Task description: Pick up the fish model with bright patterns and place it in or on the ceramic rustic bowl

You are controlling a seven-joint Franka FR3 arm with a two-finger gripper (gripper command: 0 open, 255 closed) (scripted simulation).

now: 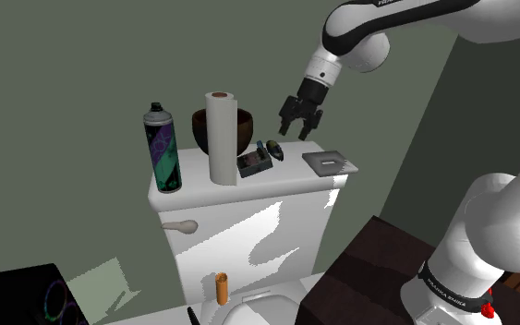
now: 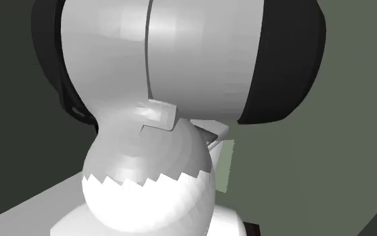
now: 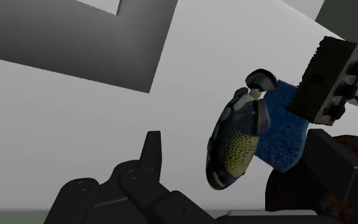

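Note:
The fish model (image 1: 275, 153), dark with yellow speckles and pale bands, lies on the white toilet tank lid (image 1: 202, 189) beside a dark box (image 1: 254, 164). My gripper (image 1: 296, 135) hangs open just above and behind the fish, holding nothing. In the wrist view the fish (image 3: 238, 137) lies on the lid between my spread fingers (image 3: 151, 153), untouched, against a blue block (image 3: 285, 130). The dark brown bowl (image 1: 242, 131) stands at the back of the lid, half hidden by a paper towel roll (image 1: 221, 138).
A tall spray can (image 1: 163, 148) stands at the lid's left end and a flat grey plate (image 1: 330, 163) at its right end. An orange cylinder (image 1: 221, 287) sits below on the toilet. A white arm link (image 2: 180, 67) looms close in the second exterior view.

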